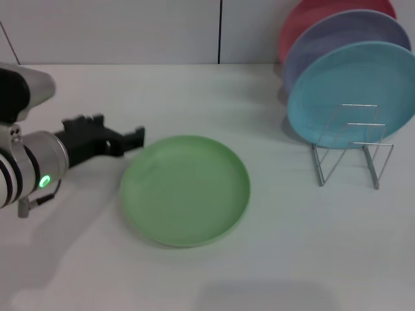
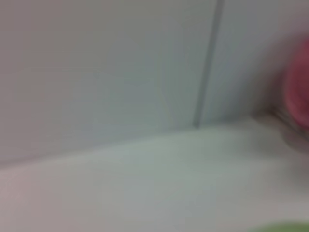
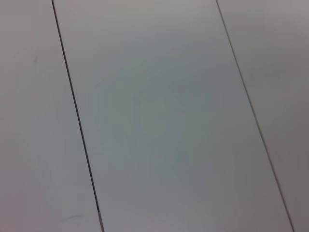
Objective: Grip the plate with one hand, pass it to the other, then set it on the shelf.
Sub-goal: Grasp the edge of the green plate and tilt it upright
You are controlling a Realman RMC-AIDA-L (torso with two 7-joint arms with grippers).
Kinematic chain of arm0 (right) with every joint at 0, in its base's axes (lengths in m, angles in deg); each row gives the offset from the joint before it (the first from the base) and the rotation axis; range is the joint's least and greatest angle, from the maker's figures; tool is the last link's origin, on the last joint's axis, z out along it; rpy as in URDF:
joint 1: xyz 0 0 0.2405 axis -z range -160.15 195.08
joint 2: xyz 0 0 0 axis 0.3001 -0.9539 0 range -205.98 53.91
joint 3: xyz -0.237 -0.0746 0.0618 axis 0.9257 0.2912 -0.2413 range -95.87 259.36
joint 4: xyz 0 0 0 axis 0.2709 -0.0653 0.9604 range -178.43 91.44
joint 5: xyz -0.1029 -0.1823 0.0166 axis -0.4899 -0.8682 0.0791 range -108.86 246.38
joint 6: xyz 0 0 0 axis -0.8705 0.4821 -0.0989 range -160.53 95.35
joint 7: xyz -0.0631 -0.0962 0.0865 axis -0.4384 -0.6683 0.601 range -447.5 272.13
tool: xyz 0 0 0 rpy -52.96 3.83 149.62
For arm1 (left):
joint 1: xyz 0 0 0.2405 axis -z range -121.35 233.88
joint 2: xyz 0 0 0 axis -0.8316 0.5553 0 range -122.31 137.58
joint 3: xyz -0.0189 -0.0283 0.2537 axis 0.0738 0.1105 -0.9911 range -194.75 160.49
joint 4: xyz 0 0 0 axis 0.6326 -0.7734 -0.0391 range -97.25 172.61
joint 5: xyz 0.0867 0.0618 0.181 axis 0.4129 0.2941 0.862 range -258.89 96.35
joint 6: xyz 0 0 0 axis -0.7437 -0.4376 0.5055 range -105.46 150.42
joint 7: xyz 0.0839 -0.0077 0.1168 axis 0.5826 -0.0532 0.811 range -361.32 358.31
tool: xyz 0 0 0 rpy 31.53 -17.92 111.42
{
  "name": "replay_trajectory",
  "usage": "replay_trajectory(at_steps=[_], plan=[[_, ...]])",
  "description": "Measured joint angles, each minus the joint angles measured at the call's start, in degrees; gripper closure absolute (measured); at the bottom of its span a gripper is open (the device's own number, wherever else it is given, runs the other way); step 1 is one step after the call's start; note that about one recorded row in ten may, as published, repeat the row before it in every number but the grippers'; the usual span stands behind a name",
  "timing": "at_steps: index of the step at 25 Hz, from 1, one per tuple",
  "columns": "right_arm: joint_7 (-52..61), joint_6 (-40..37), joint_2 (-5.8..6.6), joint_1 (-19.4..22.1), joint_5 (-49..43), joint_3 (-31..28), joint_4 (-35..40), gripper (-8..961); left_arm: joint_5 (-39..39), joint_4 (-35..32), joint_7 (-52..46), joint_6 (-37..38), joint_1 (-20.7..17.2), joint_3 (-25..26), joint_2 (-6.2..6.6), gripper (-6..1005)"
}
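The step in hand looks like the approach to the first grip: the left hand [image 1: 137, 137], black, two-fingered, on a silver wrist with a green light, hovers low over the white worktop [image 1: 78, 259], just beside the near rim of the round, shallow light-green plastic plate [image 1: 185, 189] lying flat ahead of it; whether its fingers are spread I cannot tell; next it must reach the rim and close; beyond the plate, well away from the hand, the small silver wire rack [image 1: 353, 146] holds a teal-blue plate [image 1: 350, 91], a lavender plate [image 1: 337, 39] and a red plate [image 1: 311, 16] upright, its front slots free; the right hand is out of sight

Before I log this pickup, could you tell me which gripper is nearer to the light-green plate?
Left. The left gripper hangs just off the light-green plate at its left rim, not touching. The right gripper appears in no view.
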Motion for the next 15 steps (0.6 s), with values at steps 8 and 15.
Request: replay_trajectory(at_steps=[8, 15], plan=[[0.0, 0.1, 0.03, -0.4, 0.0, 0.4, 0.0, 146, 1.2, 0.1, -2.8, -7.5, 1.0, 0.8, -0.06, 137], [0.0, 0.3, 0.04, -0.4, 0.0, 0.4, 0.0, 149, 14.8, 0.0, -12.9, -13.3, 3.9, -0.9, -0.23, 138]])
